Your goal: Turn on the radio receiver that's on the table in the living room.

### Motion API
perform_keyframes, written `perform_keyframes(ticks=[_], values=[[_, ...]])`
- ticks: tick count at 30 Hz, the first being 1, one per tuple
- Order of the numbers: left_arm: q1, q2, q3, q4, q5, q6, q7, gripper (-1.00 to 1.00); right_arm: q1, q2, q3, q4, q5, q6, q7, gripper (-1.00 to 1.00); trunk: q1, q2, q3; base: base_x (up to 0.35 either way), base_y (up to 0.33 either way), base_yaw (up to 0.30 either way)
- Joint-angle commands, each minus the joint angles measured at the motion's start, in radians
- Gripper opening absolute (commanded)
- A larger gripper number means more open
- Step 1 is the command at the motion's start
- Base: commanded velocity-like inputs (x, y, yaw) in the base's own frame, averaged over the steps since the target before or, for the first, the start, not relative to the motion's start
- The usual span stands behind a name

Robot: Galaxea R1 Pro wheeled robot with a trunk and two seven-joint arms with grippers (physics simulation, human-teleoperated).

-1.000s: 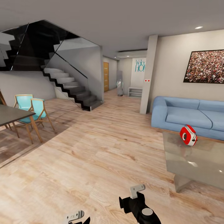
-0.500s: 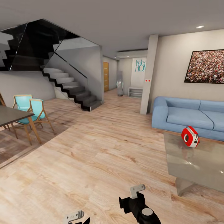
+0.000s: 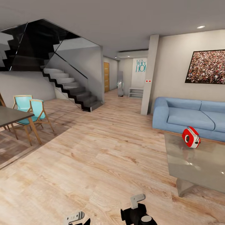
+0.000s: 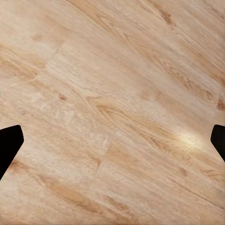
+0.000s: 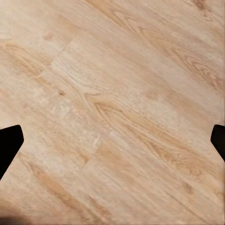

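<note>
**Radio on the table's far edge, both arms low and away from it**

Teal lettering on the far wall [image 3: 141,65] is partly hidden by a pillar; "HO" can be read. The radio receiver [image 3: 191,137] stands tilted near the table's [image 3: 200,165] far-left corner, in front of the blue sofa [image 3: 187,117]. It sits well apart from the left gripper [image 3: 75,217] and the right gripper [image 3: 137,200], both over the wood floor [image 3: 93,156]. Both pairs of jaws stand wide apart, grasping nothing.
</note>
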Motion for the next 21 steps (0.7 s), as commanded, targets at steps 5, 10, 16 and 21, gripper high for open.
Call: perform_keyframes(ticks=[5, 10, 16, 21], values=[[0.000, 0.006, 0.008, -0.001, -0.003, 0.000, 0.001, 1.00, 0.000, 0.002, 0.000, 0.007, 0.007, -0.007, -0.002, 1.00, 0.000, 0.000, 0.000, 0.186, 0.000, 0.000], [0.000, 0.004, 0.008, -0.001, -0.002, 0.000, 0.001, 1.00, 0.000, 0.002, 0.000, 0.007, 0.007, -0.001, -0.004, 1.00, 0.000, 0.000, 0.000, 0.332, 0.000, 0.000], [0.000, 0.005, 0.009, -0.001, -0.002, 0.001, 0.001, 1.00, 0.000, 0.004, 0.005, 0.001, 0.007, 0.001, -0.003, 1.00, 0.000, 0.000, 0.000, 0.334, 0.000, 0.000], [0.000, 0.006, 0.009, -0.001, -0.002, 0.000, 0.001, 1.00, 0.000, 0.004, 0.032, 0.000, 0.007, 0.001, -0.002, 1.00, 0.000, 0.000, 0.000, 0.334, 0.000, 0.000]])
